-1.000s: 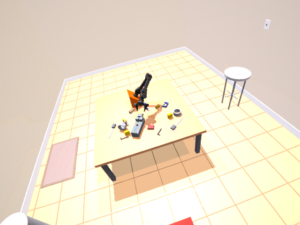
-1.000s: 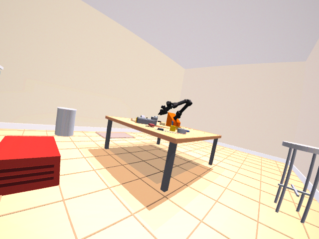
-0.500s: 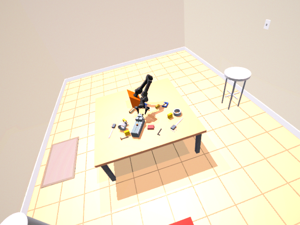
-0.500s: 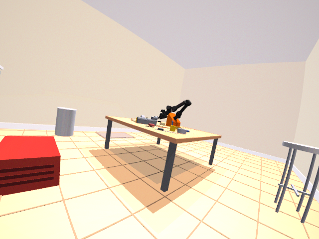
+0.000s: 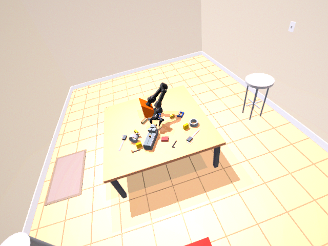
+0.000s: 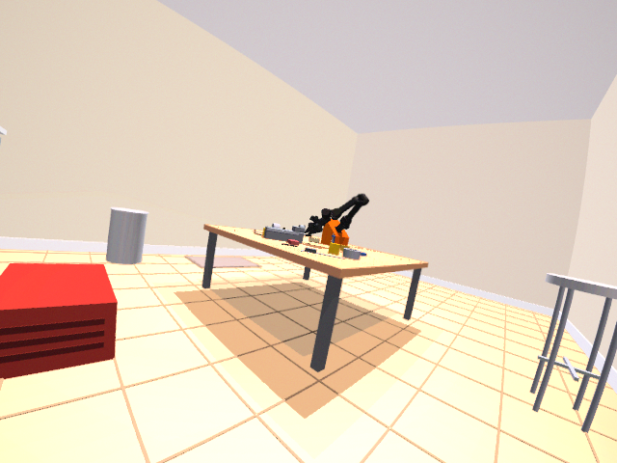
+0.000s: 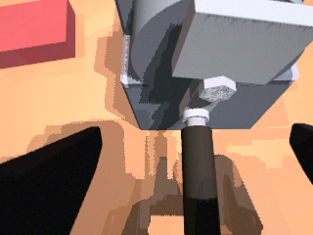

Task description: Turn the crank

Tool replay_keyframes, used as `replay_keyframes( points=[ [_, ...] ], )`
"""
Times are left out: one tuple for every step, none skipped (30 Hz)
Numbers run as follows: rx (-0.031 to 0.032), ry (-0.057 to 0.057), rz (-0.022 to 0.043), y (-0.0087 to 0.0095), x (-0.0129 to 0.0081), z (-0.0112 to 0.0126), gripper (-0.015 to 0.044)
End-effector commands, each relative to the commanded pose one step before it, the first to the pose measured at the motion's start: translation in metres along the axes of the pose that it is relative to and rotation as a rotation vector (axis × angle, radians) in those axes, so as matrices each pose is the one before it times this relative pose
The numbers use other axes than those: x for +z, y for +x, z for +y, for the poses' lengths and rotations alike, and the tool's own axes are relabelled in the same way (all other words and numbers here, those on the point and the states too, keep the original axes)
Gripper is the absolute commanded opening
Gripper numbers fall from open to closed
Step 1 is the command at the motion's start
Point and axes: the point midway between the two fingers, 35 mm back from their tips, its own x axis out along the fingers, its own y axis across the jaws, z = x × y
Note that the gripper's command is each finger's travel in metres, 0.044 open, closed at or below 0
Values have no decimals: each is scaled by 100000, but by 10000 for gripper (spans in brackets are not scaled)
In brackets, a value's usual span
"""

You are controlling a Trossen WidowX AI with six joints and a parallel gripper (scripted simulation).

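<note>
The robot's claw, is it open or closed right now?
Open. The gripper has its fingers spread wide on either side of the dark crank handle, not touching it.
</note>
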Motion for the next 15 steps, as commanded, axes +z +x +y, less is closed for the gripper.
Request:
replay_keyframes(
  points=[
    [-577,306,296,544,-595,-169,440],
    [4,5,4,113,-119,-1,440],
    [4,5,3,112,-120,-2,440],
    [5,5,3,111,-120,-2,440],
    [6,5,3,110,-121,-3,440],
    [7,5,2,109,-121,-3,440],
    [7,6,2,109,-122,-4,440],
    [8,6,2,108,-123,-4,440],
    [9,6,2,107,-123,-4,440],
    [9,6,1,106,-124,-5,440],
    [10,6,1,105,-124,-5,440],
    [11,7,1,104,-125,-6,440],
    [12,7,1,104,-125,-6,440],
    [12,7,0,103,-126,-7,440],
    [13,7,0,102,-126,-7,440]
  ],
)
